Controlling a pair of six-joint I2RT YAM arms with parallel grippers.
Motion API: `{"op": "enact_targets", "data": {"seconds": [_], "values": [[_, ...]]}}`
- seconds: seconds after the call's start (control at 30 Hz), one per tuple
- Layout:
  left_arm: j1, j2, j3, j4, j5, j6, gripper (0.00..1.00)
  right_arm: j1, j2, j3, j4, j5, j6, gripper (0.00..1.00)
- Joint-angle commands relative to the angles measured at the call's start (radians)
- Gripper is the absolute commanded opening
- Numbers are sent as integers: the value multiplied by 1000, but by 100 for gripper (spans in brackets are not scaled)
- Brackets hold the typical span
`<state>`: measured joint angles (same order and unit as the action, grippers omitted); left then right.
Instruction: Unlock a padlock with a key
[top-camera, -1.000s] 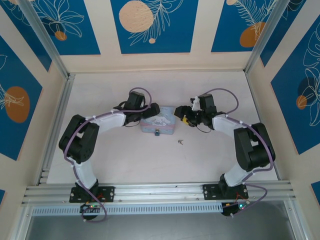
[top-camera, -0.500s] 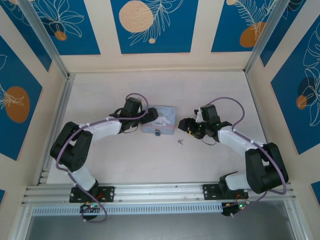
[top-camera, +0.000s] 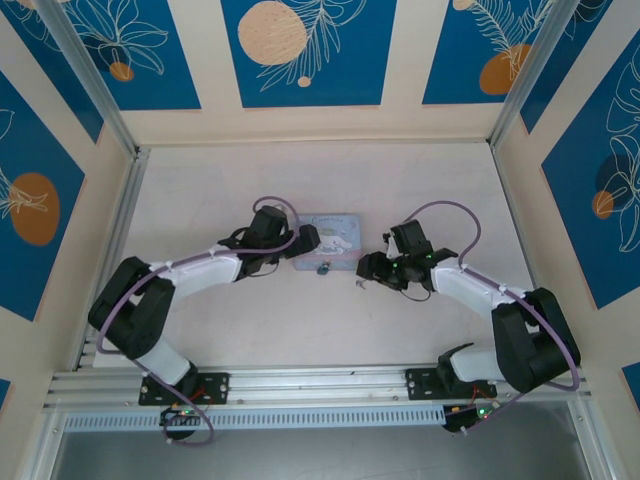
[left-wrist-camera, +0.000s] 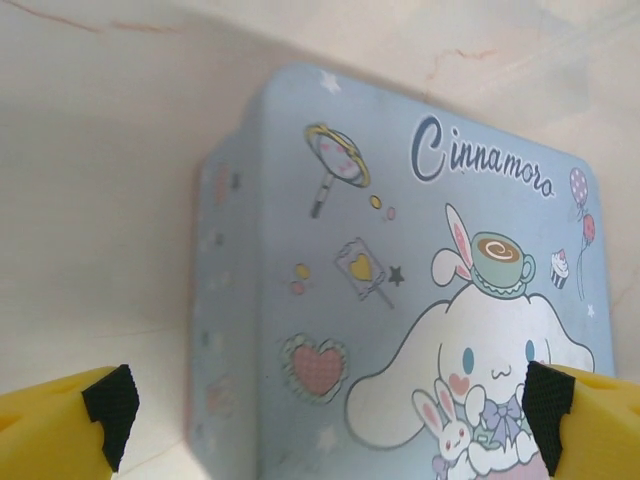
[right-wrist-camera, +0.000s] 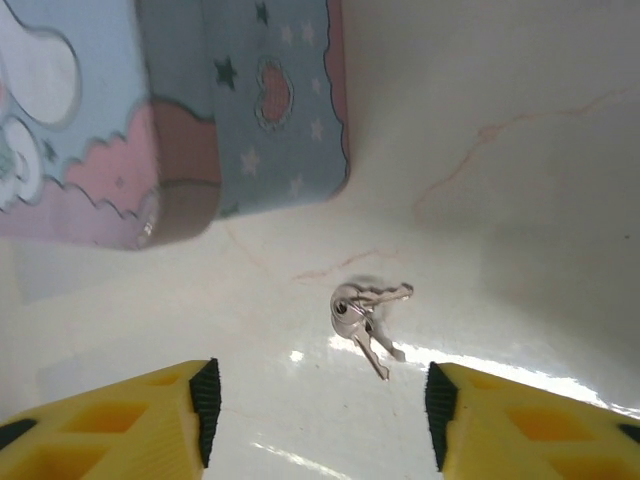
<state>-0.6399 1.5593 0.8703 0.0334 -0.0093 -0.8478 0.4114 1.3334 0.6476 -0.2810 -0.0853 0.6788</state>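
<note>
While both arms are bent inward over the pale table (top-camera: 250, 330), the light blue cartoon tin (top-camera: 335, 228) is seen between them near the table's middle, its printed lid turned up. The padlock (top-camera: 322, 268) is found at the tin's near edge as a small dark and bluish thing; whether it hangs from the tin or only lies against it cannot be told. The keys (right-wrist-camera: 362, 318), a small silvery bunch joined together, are laid flat on the table just off the tin's near right corner, apart from the tin and to the right of the padlock.

The right gripper (right-wrist-camera: 320, 412) is lowered close to the table with its jaws held apart. The keys are seen just ahead of the gap between them, untouched, and nothing is gripped.

The left gripper (left-wrist-camera: 328, 405) is placed at the tin's left end. Its jaws are spread wide, one beyond the tin's left side and the other over the printed lid, and nothing is clamped.
</note>
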Motion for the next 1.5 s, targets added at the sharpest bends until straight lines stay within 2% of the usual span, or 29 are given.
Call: {"op": "enact_targets", "data": {"seconds": [0.0,0.17,0.47,0.53,0.7,0.8,0.93,1.03,1.33,1.4,1.47], "values": [[0,-88,-27,-96,-109,-9,100,33,35,26,-49,70,-28,52],[3,-196,-67,-172,-156,-21,100,81,109,67,-67,124,-48,41],[9,-346,-167,-170,-187,-58,100,168,241,161,-116,230,-82,39],[10,-361,-175,-167,-186,-60,100,188,272,183,-136,258,-90,36],[17,-375,-175,-164,-173,-59,100,244,324,217,-174,325,-90,35],[20,-375,-174,-158,-167,-57,100,264,344,225,-186,344,-86,30],[21,-369,-171,-150,-158,-57,100,287,345,220,-199,357,-72,18],[22,-363,-166,-145,-150,-56,100,311,325,209,-209,357,-59,16],[24,-335,-148,-131,-128,-48,100,451,216,178,-245,340,-9,16],[24,-328,-142,-131,-124,-46,100,463,186,166,-235,311,-22,24],[24,-321,-139,-126,-117,-45,100,463,149,158,-236,299,-21,42]]}}
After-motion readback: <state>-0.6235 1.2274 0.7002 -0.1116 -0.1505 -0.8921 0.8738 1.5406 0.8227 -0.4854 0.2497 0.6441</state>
